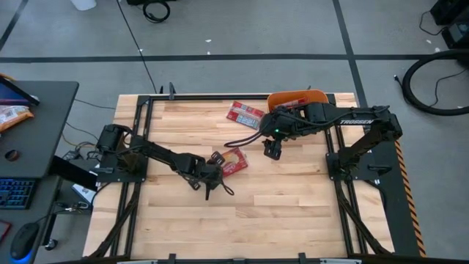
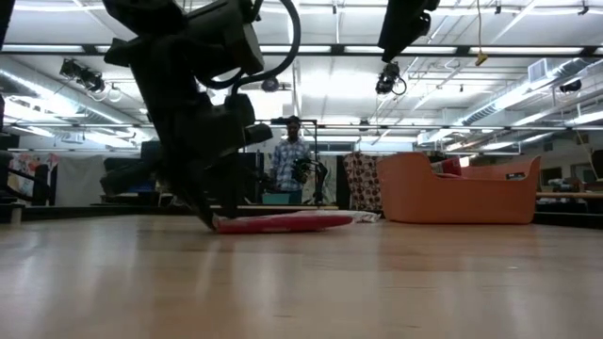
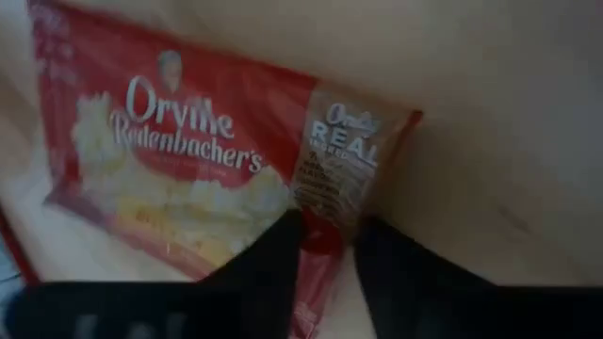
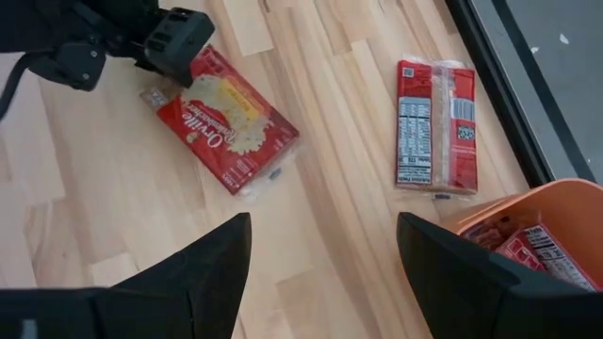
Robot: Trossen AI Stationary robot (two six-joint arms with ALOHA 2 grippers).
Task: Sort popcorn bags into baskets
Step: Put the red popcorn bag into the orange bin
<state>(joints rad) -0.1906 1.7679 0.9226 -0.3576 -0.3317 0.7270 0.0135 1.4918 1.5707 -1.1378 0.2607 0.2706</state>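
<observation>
The left gripper (image 1: 214, 167) sat low on the bench (image 1: 293, 205), its fingers closed onto the short end of a popcorn bag (image 1: 234, 160). That bag lay flat near the bench's middle, its long axis running away from the left gripper toward the right arm's side, so the left arm was plainly the nearer one. The right gripper (image 1: 272, 151) hung above the bench just beyond the bag's far end, fingers spread and holding nothing. A second bag (image 1: 245, 113) lay beside the orange basket (image 1: 293, 97) at the far edge, which already held packets.
</observation>
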